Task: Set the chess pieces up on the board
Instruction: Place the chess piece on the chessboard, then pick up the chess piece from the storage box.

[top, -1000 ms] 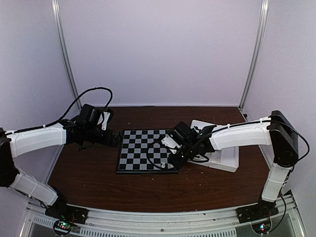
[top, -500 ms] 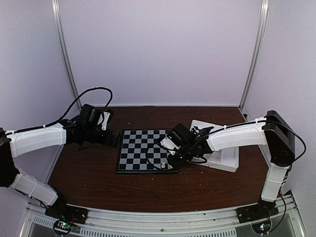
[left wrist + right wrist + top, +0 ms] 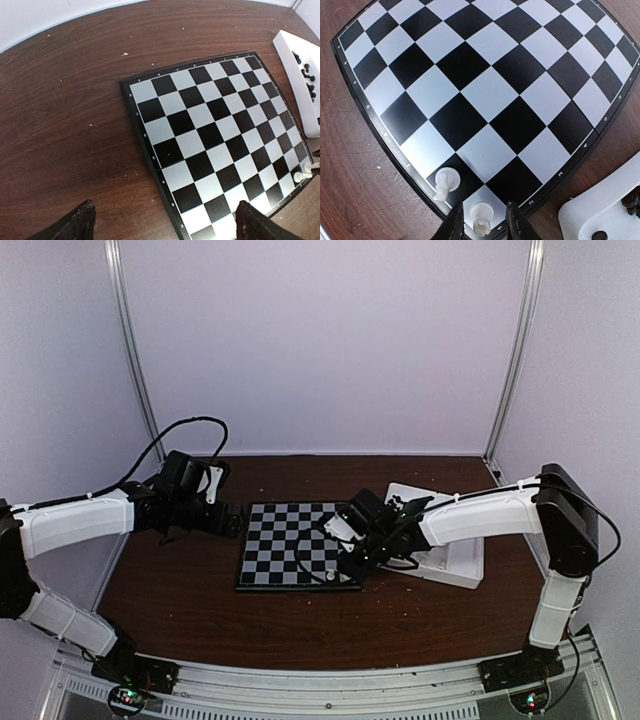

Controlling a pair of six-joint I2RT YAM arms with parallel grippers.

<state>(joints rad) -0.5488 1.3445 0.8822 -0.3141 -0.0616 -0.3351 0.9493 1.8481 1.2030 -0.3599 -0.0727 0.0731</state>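
As the right gripper [image 3: 485,207] stands just parted around the corner piece [image 3: 481,215], lift straight up so no finger tips it or its neighbour [image 3: 445,182]; left gripper [image 3: 166,207] gapes open

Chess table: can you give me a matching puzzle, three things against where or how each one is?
1. small black plastic chess pieces
2. left gripper
3. white plastic chess piece on a white square

A. between the fingers of the right gripper
B. wide open, at the black-and-white chessboard's edge
C. in the white tray

Pairs: 1-C, 2-B, 3-A
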